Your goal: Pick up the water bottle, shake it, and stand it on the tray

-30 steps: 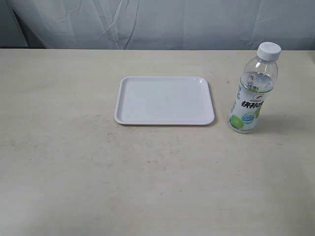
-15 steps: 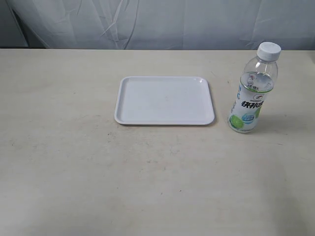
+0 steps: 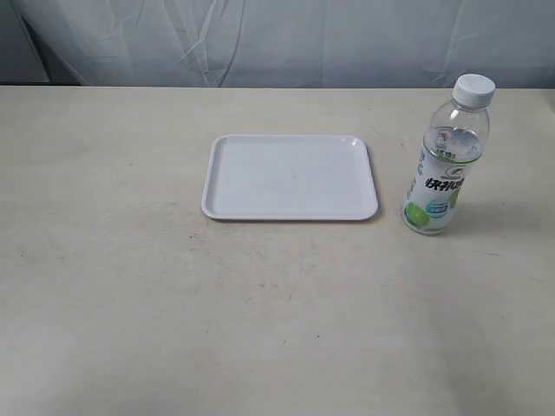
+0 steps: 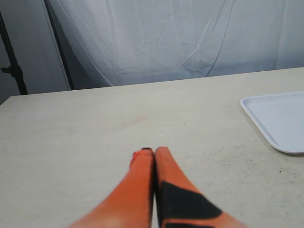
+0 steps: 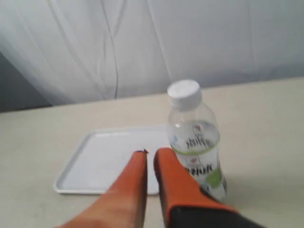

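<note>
The water bottle (image 3: 444, 160) stands upright on the table, right of the tray (image 3: 290, 178), with a small gap between them. It is clear, with a white cap and a white label with green circles. The flat white tray has nothing on it. Neither gripper shows in the exterior view. In the right wrist view my right gripper (image 5: 152, 152) hovers short of the bottle (image 5: 197, 142) and the tray (image 5: 104, 161), its orange fingers a narrow gap apart and holding nothing. My left gripper (image 4: 154, 150) is shut and empty over bare table, with the tray's corner (image 4: 278, 118) off to one side.
The beige table (image 3: 173, 303) stretches wide around the tray and the bottle. A white cloth backdrop (image 3: 286, 39) hangs behind its far edge. A dark stand pole (image 4: 10, 57) shows beside the cloth in the left wrist view.
</note>
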{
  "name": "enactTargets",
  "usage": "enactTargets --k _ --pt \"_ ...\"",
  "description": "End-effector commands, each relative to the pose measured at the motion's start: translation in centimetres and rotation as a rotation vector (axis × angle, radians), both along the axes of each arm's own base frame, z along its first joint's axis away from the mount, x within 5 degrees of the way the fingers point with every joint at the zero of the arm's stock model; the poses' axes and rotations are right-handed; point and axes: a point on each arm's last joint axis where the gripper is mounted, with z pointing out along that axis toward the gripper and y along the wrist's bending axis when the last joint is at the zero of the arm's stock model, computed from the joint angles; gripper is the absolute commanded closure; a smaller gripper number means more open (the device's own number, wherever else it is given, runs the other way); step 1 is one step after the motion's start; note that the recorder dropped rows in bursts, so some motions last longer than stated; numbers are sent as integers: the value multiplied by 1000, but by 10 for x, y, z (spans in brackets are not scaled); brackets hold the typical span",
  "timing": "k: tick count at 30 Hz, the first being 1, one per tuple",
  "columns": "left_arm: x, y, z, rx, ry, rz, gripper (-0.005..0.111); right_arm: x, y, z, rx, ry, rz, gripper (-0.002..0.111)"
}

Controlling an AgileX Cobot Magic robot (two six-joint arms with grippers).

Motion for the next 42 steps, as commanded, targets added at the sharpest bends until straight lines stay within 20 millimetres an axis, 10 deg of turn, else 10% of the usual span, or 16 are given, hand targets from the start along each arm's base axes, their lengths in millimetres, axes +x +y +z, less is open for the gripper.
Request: enactTargets --k 1,6,18,42 --pt "0 0 0 1 -15 0 106 49 -4 -15 -38 215 -15 60" --pt "0 0 0 1 -15 0 106 92 1 -32 -52 374 41 21" --pt "0 0 0 0 -15 0 106 133 16 -75 -174 540 121 27" --pt "0 0 0 0 -15 0 106 144 35 -84 -323 420 117 27"
